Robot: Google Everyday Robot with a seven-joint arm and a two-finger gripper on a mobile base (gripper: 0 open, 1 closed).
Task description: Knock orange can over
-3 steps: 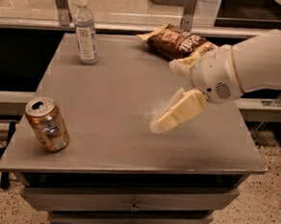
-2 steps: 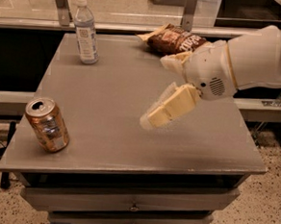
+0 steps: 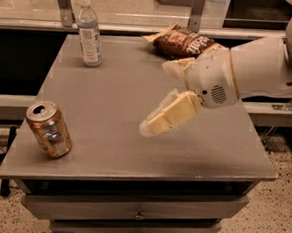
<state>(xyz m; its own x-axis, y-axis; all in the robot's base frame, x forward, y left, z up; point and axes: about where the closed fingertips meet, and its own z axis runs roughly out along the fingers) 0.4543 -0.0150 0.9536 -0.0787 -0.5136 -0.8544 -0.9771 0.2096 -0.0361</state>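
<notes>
The orange can [image 3: 49, 130] stands upright near the front left corner of the grey table [image 3: 112, 91]. It is copper-orange with pale label patches and a silver top. My gripper [image 3: 156, 98] hangs over the middle of the table, to the right of the can and well apart from it. Its cream fingers [image 3: 170, 114] are spread and point left and down, with nothing between them. The white arm reaches in from the right edge.
A clear plastic water bottle [image 3: 88, 32] stands at the table's back left. A brown-and-yellow chip bag [image 3: 185, 41] lies at the back, behind the gripper. Drawers sit under the table's front edge [image 3: 139, 216]. A railing runs behind the table.
The gripper has moved left and slightly forward across the table, closer to the can. The can, bottle and bag have not moved.
</notes>
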